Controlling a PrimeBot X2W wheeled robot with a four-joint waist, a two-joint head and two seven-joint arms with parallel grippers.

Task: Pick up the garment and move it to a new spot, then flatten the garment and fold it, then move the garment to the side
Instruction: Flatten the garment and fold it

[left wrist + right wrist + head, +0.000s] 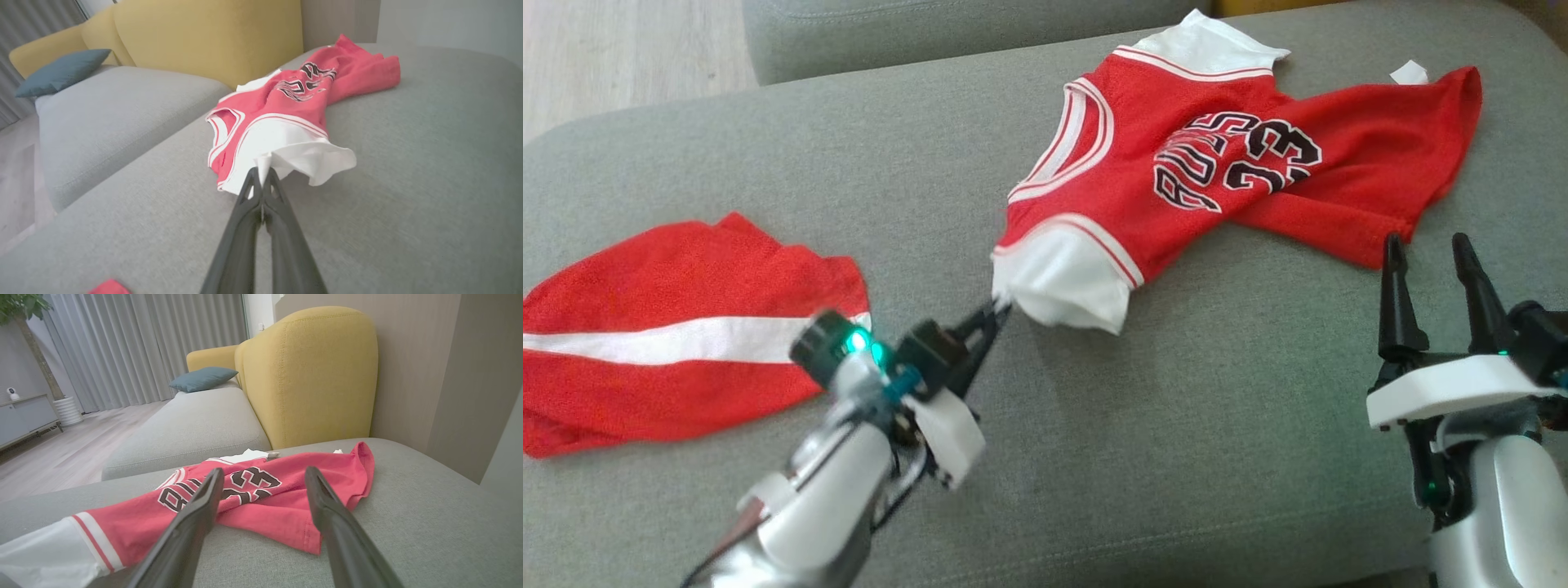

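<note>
Big grey couch cushion [1176, 457] under everything here, with a yellow backrest [314, 371] behind it. Starting close in: our left pincer [999, 309] is pinched fully shut on the edge of the white sleeve [1066, 286] of the jersey [1160, 220]. From our left wrist the two fingers are pressed together with a bit of white fabric poking up between the tips. The sleeve is bunched right at the tips. The rest of the jersey trails away beyond them, lying rumpled on the cushion with the number print facing up.

Off to the left of that pincer, well apart from it, a pair of red shorts [678, 327] with a white stripe lies flat.

Our right pincer [1425, 241] is wide open and holding nothing. Its tips sit right at the jersey's red hem, and we can't tell whether they actually touch the fabric. Looking along its fingers, the jersey lies straight ahead across the gap.

Further out past it there's a second grey seat [188, 428] with a blue pillow [203, 377], then pale curtains [143, 343] at the far end.
</note>
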